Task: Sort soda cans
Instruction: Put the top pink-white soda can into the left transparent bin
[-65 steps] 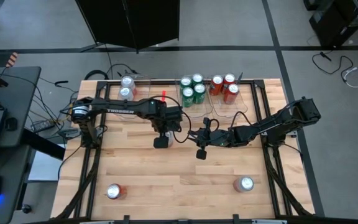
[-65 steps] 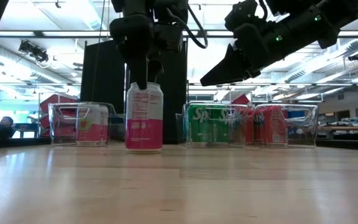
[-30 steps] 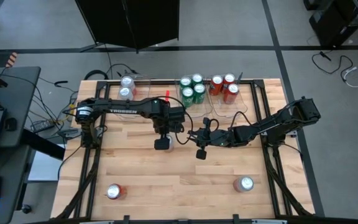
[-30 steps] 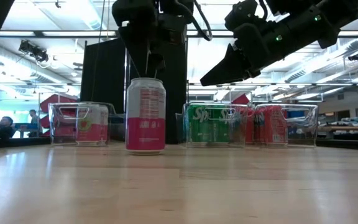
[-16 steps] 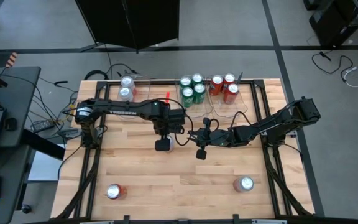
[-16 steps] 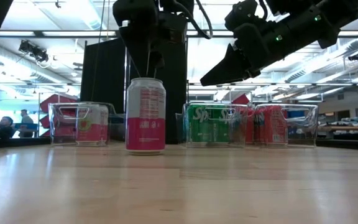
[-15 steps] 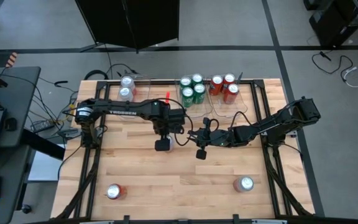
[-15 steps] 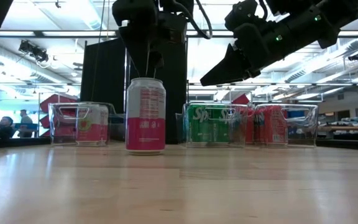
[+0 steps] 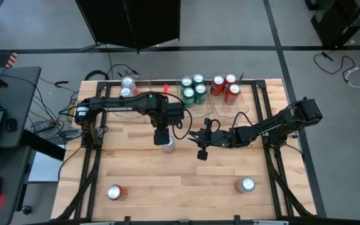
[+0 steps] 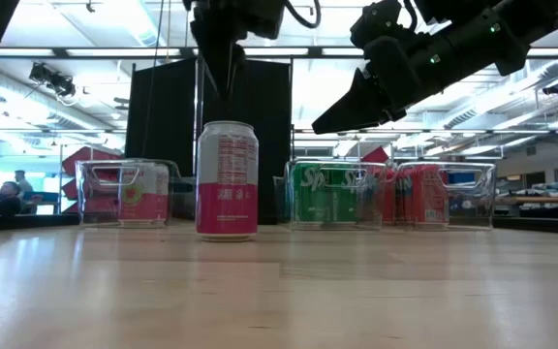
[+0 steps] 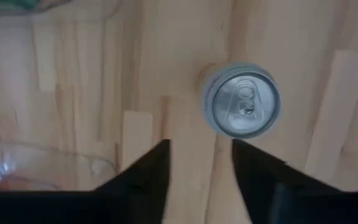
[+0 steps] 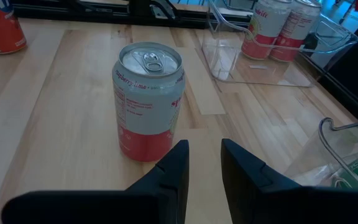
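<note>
A silver-white soda can with a pink lower band [image 10: 227,179] stands upright on its base near the table's middle [image 9: 168,146]. My left gripper [image 10: 219,76] hangs above it, pointing down, open and clear of the can. In the left wrist view the can's silver top [image 11: 241,107] lies beside and below the fingers, and nothing is between them [image 11: 201,149]. My right gripper [image 9: 200,153] waits just right of the can, slanting down toward it. Its fingers [image 12: 202,152] are a narrow gap apart and hold nothing.
Three clear bins line the far edge: silver-white cans at the left [image 9: 128,87], green cans in the middle [image 9: 192,91], red cans at the right [image 9: 225,87]. Loose cans stand near the front edge at the left [image 9: 114,192] and the right [image 9: 245,185].
My left gripper has risen straight up from around the can's top, and its fingers have drawn closer together. The can stands where it was. My right arm has kept still.
</note>
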